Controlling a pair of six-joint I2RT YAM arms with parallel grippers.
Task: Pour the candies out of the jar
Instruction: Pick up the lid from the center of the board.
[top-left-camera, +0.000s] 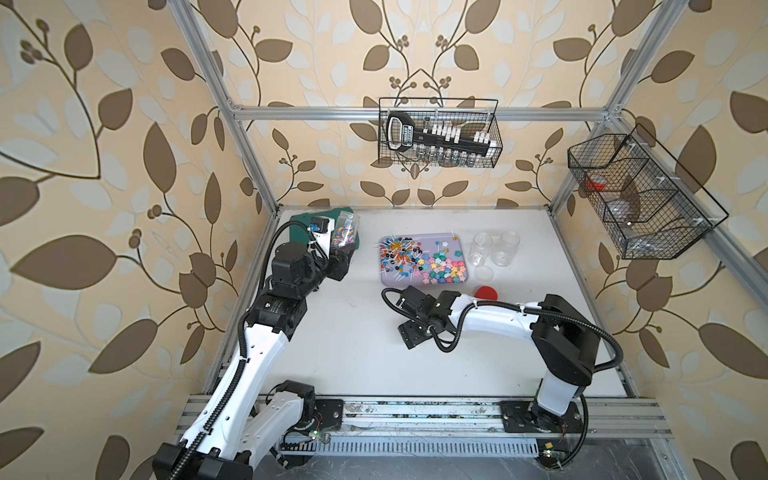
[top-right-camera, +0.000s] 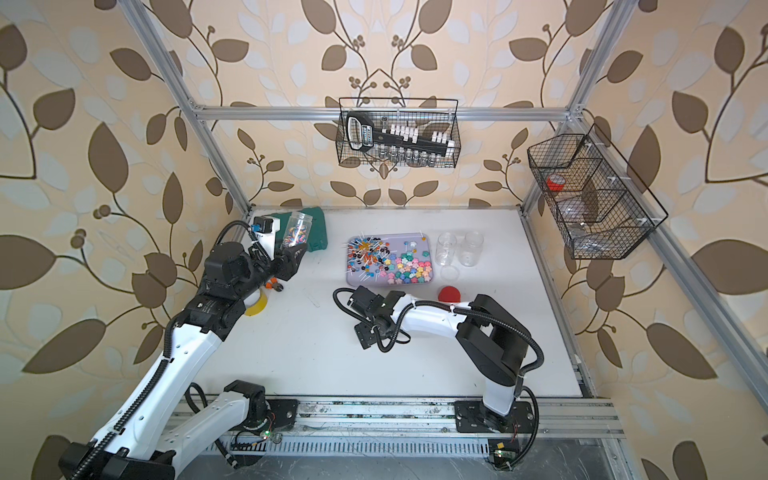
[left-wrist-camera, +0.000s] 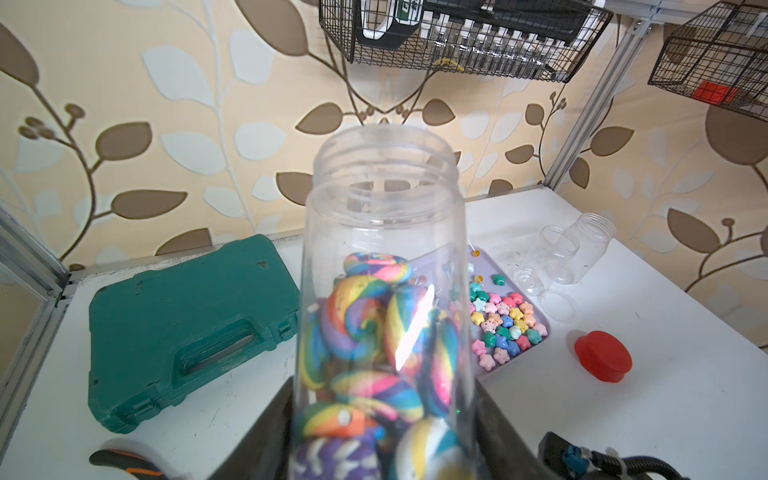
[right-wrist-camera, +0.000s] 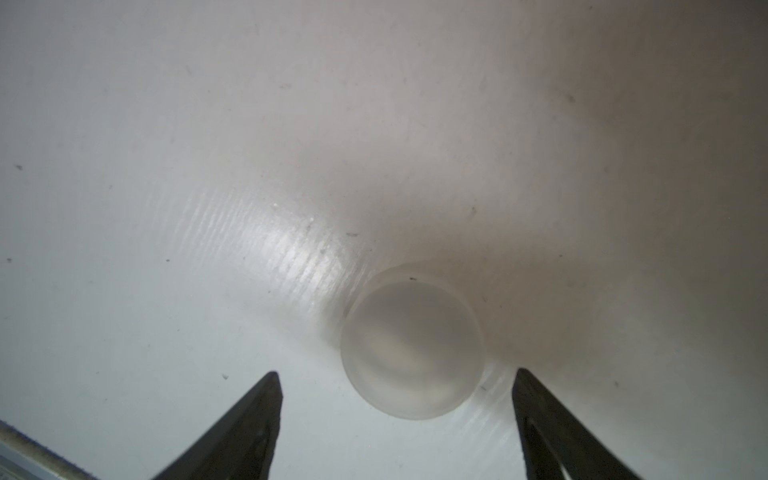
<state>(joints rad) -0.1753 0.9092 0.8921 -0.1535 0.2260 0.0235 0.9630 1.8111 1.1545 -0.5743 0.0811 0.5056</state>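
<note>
Over on the far left, the left gripper has its fingers clamped on the lower part of the clear jar, one finger on either side, holding it up off the white table. The jar's mouth is uncapped and pointing up, close to upright. The rainbow-swirl candies are piled in its bottom half, right down between the fingers. The jar hangs just in front of the green case and to the left of the lilac tray, not over it. On that tray lies a heap of loose candies, lollipops on the left and pastel stars on the right. Two empty jars stand just right of the tray, and a red lid lies near its right corner. In the middle of the table, the right gripper points down with its fingers spread wide. A frosted clear lid lies flat on the table at their tips, and neither finger touches it.
</note>
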